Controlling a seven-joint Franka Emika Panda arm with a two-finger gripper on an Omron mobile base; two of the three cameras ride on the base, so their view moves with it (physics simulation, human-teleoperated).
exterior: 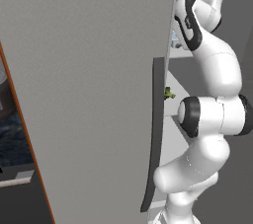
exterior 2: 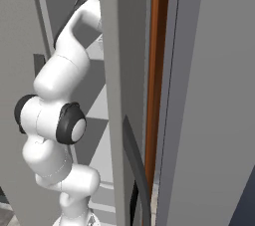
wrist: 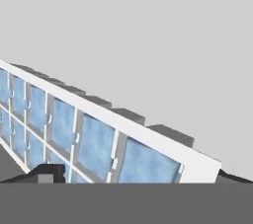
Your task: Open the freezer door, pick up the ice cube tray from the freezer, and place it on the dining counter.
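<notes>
Lay slantwise across the hand view: ice cube tray point(wrist: 94, 136), long axis running upper left to lower right, blue cells up, on a pale freezer point(exterior: 89, 94) shelf; pincer point(wrist: 133, 181) spread wide just above, gripping nothing

The ice cube tray point(wrist: 94, 141), pale blue cells in a white grid, lies on a white freezer point(exterior: 89, 94) shelf.

Flat even light, sharp, no glare
</notes>
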